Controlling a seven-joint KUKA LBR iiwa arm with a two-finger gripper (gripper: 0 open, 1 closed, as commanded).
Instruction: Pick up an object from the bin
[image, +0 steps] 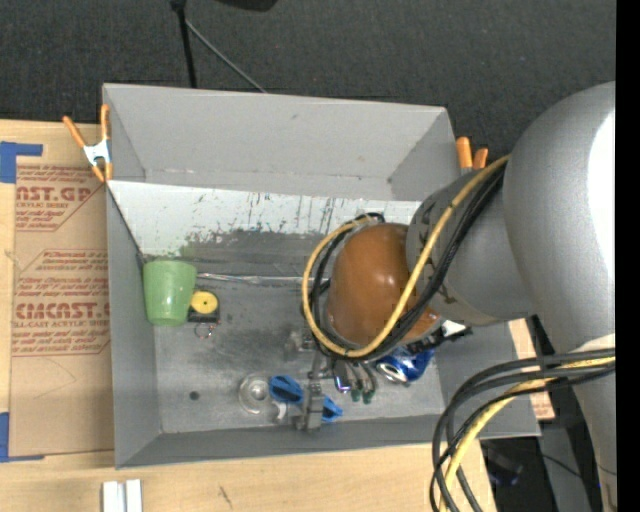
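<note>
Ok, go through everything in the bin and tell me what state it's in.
Green cup: on its side, far left in the view.
Yellow disc: lying flat, just right of the cup.
Clear piece: lying loose, left of the blue piece.
Blue piece: lying flat, beside the gripper.
Gripper: down low, next to the blue piece.

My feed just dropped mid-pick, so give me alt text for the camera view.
The tool is low near the bin's front wall, over a small heap of blue pieces beside a clear round thing. A green cup sits by the left wall with a small yellow disc next to it.
</note>
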